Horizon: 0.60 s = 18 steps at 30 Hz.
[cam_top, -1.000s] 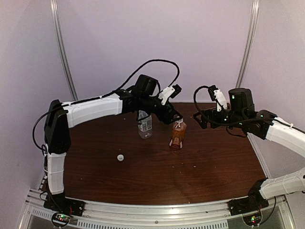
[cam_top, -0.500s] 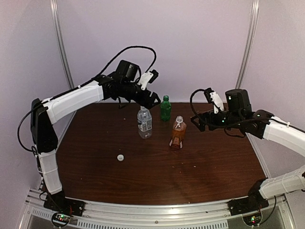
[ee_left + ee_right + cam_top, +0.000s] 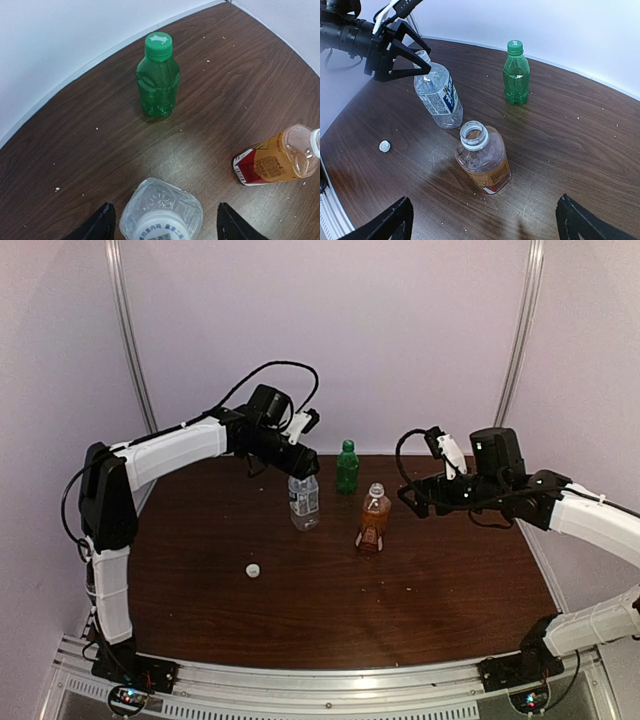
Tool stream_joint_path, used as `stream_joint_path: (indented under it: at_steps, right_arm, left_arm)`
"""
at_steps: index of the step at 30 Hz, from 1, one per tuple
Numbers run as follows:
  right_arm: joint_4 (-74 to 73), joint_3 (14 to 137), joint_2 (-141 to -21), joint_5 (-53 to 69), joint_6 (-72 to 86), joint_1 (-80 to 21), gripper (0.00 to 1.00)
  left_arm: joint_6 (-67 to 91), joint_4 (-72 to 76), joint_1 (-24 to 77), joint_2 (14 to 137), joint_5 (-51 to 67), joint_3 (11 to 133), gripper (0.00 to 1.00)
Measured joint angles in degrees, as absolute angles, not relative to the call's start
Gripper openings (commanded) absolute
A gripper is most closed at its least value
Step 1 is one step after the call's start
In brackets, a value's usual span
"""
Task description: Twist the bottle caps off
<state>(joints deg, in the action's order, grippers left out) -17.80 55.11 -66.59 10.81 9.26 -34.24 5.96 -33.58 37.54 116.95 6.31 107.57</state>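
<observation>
walls: pale lilac | table: dark wood | rail: metal, near edge

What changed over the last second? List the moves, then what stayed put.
The left gripper left the amber bottle, swung back and to its left, and now hangs open over the clear bottle and its white cap. The right gripper, open, edged slightly toward the amber bottle. Both those bottles, the green bottle and the loose white cap stayed put.
</observation>
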Motion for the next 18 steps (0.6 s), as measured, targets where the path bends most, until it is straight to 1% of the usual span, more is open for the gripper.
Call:
stream_joint_path:
  at_steps: [8, 15, 18]
  right_arm:
    - [-17.8, 55.1, -66.9, 11.5, 9.3, -34.2, 1.0]
    - [-17.8, 55.1, -66.9, 11.6, 9.4, -34.2, 1.0]
    - [-17.8, 55.1, -66.9, 11.6, 9.4, -34.2, 1.0]
  left_arm:
    - [6.1, -34.5, 37.5, 117.9, 6.0, 107.6, 0.5]
    - [6.1, -34.5, 37.5, 118.0, 5.8, 107.6, 0.22]
    - [6.0, -34.4, 37.5, 118.0, 6.2, 107.6, 0.15]
